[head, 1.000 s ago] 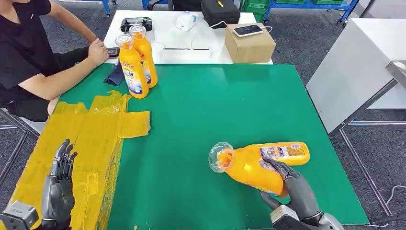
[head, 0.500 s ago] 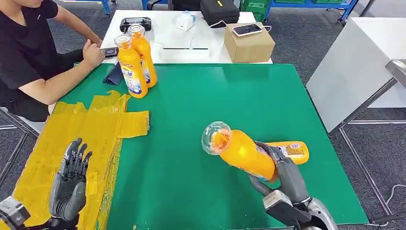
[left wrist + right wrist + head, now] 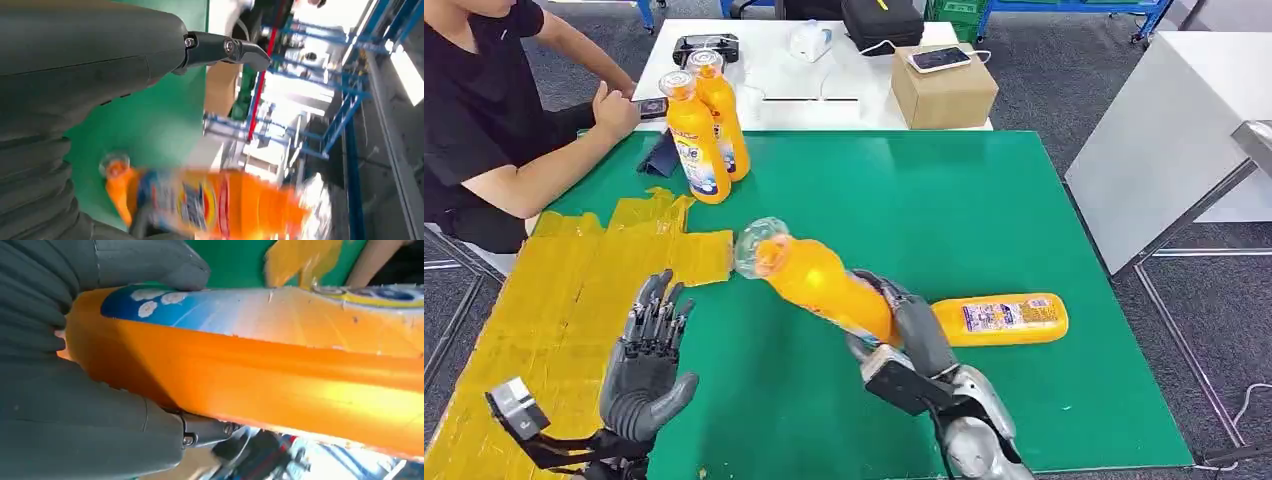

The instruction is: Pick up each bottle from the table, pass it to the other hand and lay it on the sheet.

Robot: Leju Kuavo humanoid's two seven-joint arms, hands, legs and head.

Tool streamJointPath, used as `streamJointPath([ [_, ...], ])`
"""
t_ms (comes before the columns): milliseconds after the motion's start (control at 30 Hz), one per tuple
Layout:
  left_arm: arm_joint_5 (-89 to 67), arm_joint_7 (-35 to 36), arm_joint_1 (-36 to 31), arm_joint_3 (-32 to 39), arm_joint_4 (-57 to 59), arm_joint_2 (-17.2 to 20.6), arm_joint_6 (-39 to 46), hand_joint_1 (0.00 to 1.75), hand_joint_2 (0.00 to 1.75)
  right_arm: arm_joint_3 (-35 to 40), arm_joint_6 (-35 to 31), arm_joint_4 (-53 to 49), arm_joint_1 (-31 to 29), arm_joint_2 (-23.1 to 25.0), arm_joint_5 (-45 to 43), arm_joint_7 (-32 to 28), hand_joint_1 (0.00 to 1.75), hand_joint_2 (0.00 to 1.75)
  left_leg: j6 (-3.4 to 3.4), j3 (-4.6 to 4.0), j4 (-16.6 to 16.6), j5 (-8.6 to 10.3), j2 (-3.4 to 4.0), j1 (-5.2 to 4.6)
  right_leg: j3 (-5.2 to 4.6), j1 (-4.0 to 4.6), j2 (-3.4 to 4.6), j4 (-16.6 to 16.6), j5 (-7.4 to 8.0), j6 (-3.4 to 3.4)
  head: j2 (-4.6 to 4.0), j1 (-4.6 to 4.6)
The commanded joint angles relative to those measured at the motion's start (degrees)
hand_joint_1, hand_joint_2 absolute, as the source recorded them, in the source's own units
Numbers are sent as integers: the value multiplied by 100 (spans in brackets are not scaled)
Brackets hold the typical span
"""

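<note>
The right hand (image 3: 894, 318) grips an orange bottle (image 3: 819, 280) around its body, holding it tilted above the green tabletop (image 3: 944, 200) with its clear cap pointing toward the left hand (image 3: 649, 360). The left hand is raised, fingers spread and holding nothing, beside the yellow sheet (image 3: 574, 290). A second orange bottle (image 3: 999, 318) lies on its side on the tabletop just beside the right hand. Two more orange bottles (image 3: 692, 150) stand upright together at the far left corner. A seated person (image 3: 484, 110) is at the left edge. Beyond, a white table (image 3: 774, 70) carries a cardboard box (image 3: 944, 90).
</note>
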Motion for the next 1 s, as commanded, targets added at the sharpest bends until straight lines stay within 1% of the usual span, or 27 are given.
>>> streamJointPath([
  [33,101,72,-353,-458,612,163,69,0,175,1028,-112,1698,-860,635,31,93,175,175,-23,15,-8,6,6,5,5,4,14,0,2,-19,0,0],
  [100,115,75,-349,-461,605,177,68,0,175,1061,-154,1736,-866,625,23,89,175,175,-30,15,-5,6,1,7,-1,6,13,11,-2,-23,0,0],
  [167,125,77,-341,-463,594,185,68,0,175,1067,-163,1721,-873,590,14,87,175,175,-26,2,-4,12,-1,5,-13,5,5,14,0,-14,0,0],
  [267,162,97,-360,-503,618,189,53,0,175,1258,-150,1869,-960,660,2,94,175,175,-35,9,-5,10,-3,6,-11,4,11,21,-4,-28,0,0],
  [367,116,134,-404,-559,687,160,125,0,175,1647,-95,2160,-1033,851,39,83,175,175,-28,2,-5,11,4,4,-16,3,11,22,-4,-21,0,2],
  [400,57,133,-416,-587,707,164,173,0,175,1820,-76,2298,-1070,911,25,77,175,175,-44,11,-4,8,2,8,-12,6,20,26,-6,-40,0,2],
  [433,-21,105,-423,-629,711,177,210,0,175,2001,-75,2423,-1093,955,33,109,175,175,-32,3,-5,11,3,7,-15,6,12,20,-4,-25,0,2],
  [467,-224,72,-438,-683,708,205,304,0,175,2165,-98,2558,-1090,1018,44,135,175,175,-40,9,-7,10,1,9,-12,7,14,22,-6,-34,0,2],
  [567,-1130,-135,-527,-840,689,283,731,0,175,2593,-178,2917,-1002,1184,158,139,175,175,-32,4,-7,11,2,6,-14,5,9,22,-6,-23,0,2],
  [600,-1578,-161,-579,-900,686,334,951,0,175,2720,-169,3038,-1011,1218,199,133,175,175,-38,11,-9,10,0,8,-9,8,11,21,-7,-29,0,4],
  [633,-2073,-146,-694,-966,763,382,1196,0,175,2903,-119,3263,-1258,1132,159,88,175,175,-45,13,-8,9,-6,9,-8,8,9,25,-11,-38,0,0],
  [667,-2297,-113,-779,-976,864,373,1319,0,175,2960,-80,3451,-1383,1129,91,-8,175,175,-44,12,-7,9,-6,11,-10,10,7,26,-11,-37,0,0],
  [700,-2414,-70,-833,-993,950,385,1362,0,175,3000,-68,3549,-1431,1132,82,-70,175,175,-31,-2,-4,16,-10,8,-20,7,-4,25,-8,-24,0,4],
  [733,-2413,-70,-860,-968,1010,397,1362,0,175,2996,-77,3571,-1439,1120,78,-99,175,175,-33,5,-6,16,-15,10,-28,8,-7,24,-11,-30,0,0],
  [767,-2413,-70,-860,-968,1010,397,1362,0,175,2996,-77,3571,-1439,1120,78,-99,175,175,-33,-1,-6,18,-16,8,-75,6,-8,26,-13,-35,0,0],
  [800,-2424,-70,-876,-965,1092,388,1364,0,175,3038,-64,3599,-1456,1135,102,-117,175,175,-46,6,-6,20,-30,13,-68,10,-11,28,-13,-51,0,2],
  [833,-2434,-72,-880,-937,1154,399,1367,0,175,3091,-52,3623,-1462,1146,131,-130,175,175,-34,-15,-5,19,-14,9,-89,8,-6,25,-13,-39,0,2],
  [900,-2493,-53,-898,-875,1261,416,1411,0,175,3163,-53,3639,-1446,1162,172,-140,175,175,-44,-2,-9,17,-19,11,-77,8,-4,23,-17,-50,0,4],
  [933,-2554,-67,-916,-849,1318,410,1436,0,175,3191,-53,3633,-1451,1162,178,-137,175,175,-35,-10,-8,16,-10,8,-85,7,-5,23,-6,-51,0,2],
  [967,-2566,-73,-922,-834,1334,406,1440,0,175,3194,-60,3630,-1444,1161,176,-131,175,175,-44,-1,-10,15,-20,10,-77,8,-9,23,-8,-65,0,2],
  [1000,-2553,-78,-931,-795,1358,389,1441,99,175,3190,-66,3621,-1441,1153,170,-123,175,175,-41,-6,-9,16,-22,10,-79,9,-13,24,-9,-62,0,2],
])
